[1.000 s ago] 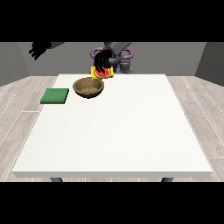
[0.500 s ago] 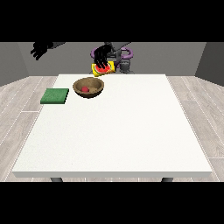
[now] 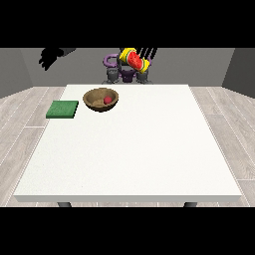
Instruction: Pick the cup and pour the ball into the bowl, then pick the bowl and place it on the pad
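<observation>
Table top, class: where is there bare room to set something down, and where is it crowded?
The table is bare across its near half and its whole right side. Things cluster at the far left: the green pad by the left edge, the bowl holding the red ball just right of it, apart.

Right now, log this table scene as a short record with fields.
bowl: brown wooden bowl, upright on the white table
ball: small red ball, inside the bowl
pad: flat green square pad, on the table beside the bowl, apart from it
cup: yellow cup with red pattern, tilted, held up by the hand at the view's right
other hand: raised at the view's left, holding nothing
</observation>
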`<state>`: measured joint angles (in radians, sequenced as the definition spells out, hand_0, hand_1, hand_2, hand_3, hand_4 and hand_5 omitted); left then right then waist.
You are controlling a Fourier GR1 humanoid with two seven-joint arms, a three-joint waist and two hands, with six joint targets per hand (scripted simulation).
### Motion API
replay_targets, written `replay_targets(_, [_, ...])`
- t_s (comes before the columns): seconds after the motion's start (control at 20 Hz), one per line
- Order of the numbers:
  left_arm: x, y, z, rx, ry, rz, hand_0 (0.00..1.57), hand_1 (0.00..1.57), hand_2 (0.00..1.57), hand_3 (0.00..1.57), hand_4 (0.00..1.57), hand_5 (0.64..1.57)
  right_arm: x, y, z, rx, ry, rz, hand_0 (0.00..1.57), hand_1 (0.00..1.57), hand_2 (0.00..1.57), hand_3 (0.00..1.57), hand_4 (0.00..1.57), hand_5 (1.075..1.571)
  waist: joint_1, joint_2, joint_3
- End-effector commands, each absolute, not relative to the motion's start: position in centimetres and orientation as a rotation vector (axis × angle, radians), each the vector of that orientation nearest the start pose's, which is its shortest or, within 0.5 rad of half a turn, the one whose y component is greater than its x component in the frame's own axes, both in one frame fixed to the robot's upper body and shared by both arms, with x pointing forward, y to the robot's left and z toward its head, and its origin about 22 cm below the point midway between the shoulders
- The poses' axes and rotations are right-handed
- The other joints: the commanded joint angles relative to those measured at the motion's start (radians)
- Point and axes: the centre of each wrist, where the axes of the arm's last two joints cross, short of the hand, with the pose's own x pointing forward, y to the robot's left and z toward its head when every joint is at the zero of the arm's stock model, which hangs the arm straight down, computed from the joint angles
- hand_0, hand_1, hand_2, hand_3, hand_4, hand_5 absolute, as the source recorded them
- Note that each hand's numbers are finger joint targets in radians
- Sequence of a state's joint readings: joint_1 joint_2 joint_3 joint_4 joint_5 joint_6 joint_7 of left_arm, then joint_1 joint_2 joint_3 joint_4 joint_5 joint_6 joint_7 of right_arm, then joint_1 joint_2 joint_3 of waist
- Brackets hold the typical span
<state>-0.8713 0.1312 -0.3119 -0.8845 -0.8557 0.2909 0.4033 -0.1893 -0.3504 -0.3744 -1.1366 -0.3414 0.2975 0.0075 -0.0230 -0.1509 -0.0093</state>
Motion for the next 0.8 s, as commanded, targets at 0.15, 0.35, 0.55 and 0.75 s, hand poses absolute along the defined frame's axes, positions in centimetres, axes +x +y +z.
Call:
replay_targets(0.15, [41.3,17.7,15.1,0.457,-1.679,-0.244,0.00,0.00,0.00,0.00,1.09,1.571,26.6,-38.8,-1.3,-0.039,-1.445,-0.221,0.00,0.00,0.00,0.00,0.78,1.555,0.098,0.029,-0.0037])
replay_targets(0.35, [41.3,24.3,16.8,0.225,-1.746,-0.144,0.00,0.00,0.00,0.00,1.05,1.566,25.6,-36.5,-3.9,-0.019,-1.424,-0.280,0.00,0.00,0.00,0.00,0.75,1.563,0.132,0.072,0.0040])
replay_targets(0.55, [40.6,29.9,17.5,0.097,-1.758,-0.154,0.00,0.00,0.00,0.00,1.06,1.561,24.5,-34.7,-6.3,-0.037,-1.410,-0.316,0.00,0.00,0.00,0.00,0.73,1.566,0.178,0.119,0.0080])
replay_targets(0.75, [39.8,35.0,21.5,0.115,-1.798,-0.152,0.00,0.00,0.00,0.00,1.05,1.555,26.0,-32.9,-6.5,-0.002,-1.456,-0.314,0.00,0.00,0.00,0.00,0.74,1.567,0.152,0.189,0.0095])
